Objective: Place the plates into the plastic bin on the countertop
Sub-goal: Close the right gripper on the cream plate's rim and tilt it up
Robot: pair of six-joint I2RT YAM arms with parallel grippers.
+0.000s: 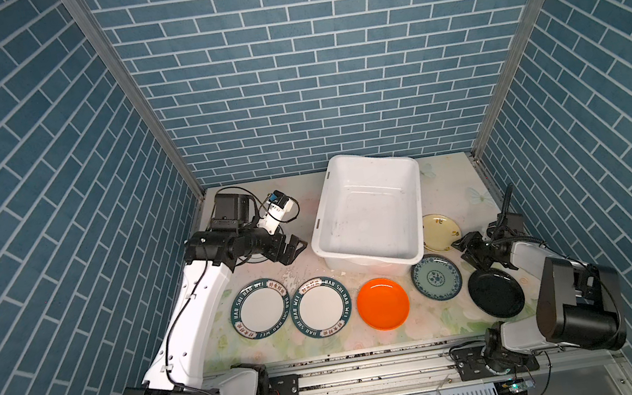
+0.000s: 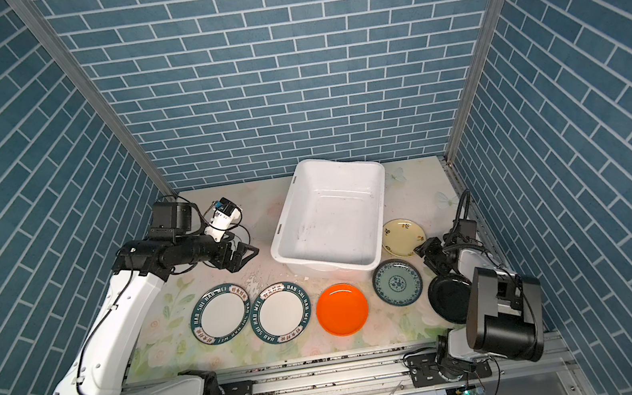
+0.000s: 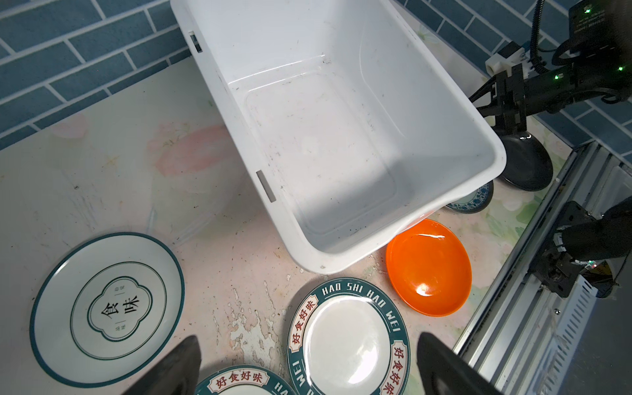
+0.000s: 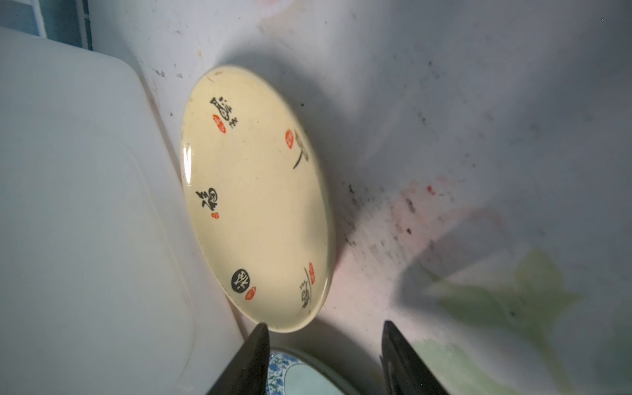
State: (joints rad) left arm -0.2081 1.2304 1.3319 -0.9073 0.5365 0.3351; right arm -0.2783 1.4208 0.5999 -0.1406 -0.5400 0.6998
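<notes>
Shows right tool (image 4: 324, 323) half-spread, empty, near cream-yellow plate (image 4: 256, 205) tight beside plastic bin (image 4: 85, 205); left tool (image 3: 307, 337) spread wide. Risks jamming against bin wall.

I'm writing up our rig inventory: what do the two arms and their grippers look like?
White shell links between black cylindrical joints. A thin black cable is tied along the left arm; a ribbed black hose rises from the right arm. The left gripper and right gripper are black, with tapered fingers.

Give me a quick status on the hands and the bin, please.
Left hand open, empty. Right hand open, empty, beside cream-yellow plate. Bin empty. Nothing blocking it.
</notes>
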